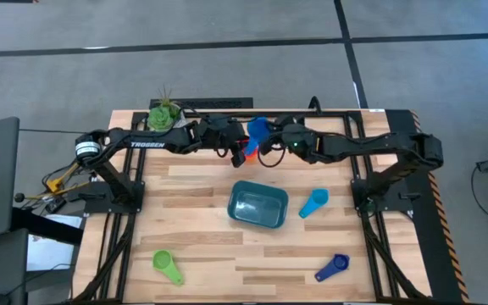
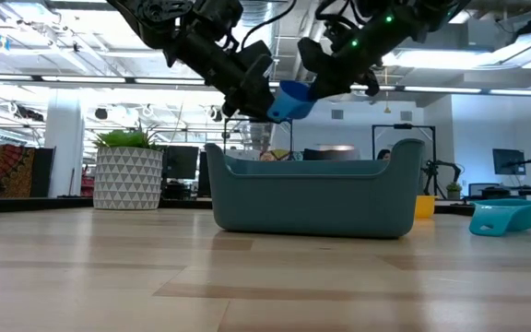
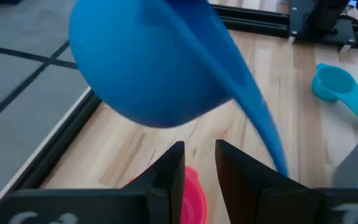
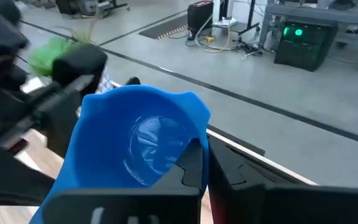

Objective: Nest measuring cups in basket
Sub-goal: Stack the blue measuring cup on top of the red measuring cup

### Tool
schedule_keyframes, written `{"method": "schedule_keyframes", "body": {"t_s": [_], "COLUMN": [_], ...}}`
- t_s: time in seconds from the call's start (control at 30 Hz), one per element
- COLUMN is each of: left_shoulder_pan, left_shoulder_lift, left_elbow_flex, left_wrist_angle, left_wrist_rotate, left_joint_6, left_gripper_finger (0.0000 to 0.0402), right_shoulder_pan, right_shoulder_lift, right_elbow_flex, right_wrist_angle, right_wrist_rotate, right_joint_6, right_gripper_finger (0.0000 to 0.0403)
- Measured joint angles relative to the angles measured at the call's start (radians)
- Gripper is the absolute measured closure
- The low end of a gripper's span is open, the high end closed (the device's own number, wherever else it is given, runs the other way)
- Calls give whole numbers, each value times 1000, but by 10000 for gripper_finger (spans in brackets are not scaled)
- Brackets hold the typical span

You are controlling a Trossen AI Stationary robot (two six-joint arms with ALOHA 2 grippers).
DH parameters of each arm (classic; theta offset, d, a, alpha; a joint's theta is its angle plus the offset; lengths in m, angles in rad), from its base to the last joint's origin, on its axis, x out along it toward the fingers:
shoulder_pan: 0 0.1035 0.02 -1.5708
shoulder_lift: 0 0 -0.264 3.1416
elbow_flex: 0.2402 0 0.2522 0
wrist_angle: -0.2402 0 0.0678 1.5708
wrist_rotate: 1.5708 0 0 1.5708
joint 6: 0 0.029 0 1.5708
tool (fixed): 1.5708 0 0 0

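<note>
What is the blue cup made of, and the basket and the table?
The blue cup looks like smooth, glossy plastic: light glints off the inside of its bowl. The basket looks like teal plastic too, but duller, with one-piece rounded walls and no seams. The table looks like wood: pale planks with visible grain and a slight sheen, probably varnished.

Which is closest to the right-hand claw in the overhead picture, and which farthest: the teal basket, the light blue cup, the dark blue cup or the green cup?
Measured from the right gripper, which holds a blue cup at the table's back:
1. Teal basket, just in front, mid-table.
2. Light blue cup, right of the basket.
3. Dark blue cup, front right.
4. Green cup, front left.
</note>
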Motion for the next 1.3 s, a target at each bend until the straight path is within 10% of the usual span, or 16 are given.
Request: {"method": "schedule_keyframes", "body": {"t_s": [0.37,1.0,1.3], "left_shoulder_pan": [10,15,15], "left_shoulder_lift": [-7,-8,-8], "left_elbow_flex": [0,1,1], "left_wrist_angle": [-64,20,16], "left_wrist_rotate": [-40,-74,-6], "left_joint_6": [-45,91,106], "left_gripper_finger": [324,263,353], "right_shoulder_pan": [4,49,70], "right_shoulder_lift": [8,21,21], "right_elbow_flex": [0,0,0], "right_wrist_angle": [-10,122,122], "right_wrist_rotate": [280,302,304], "right_joint_6": [-34,-138,-146], "right_gripper_finger": [385,373,384]}}
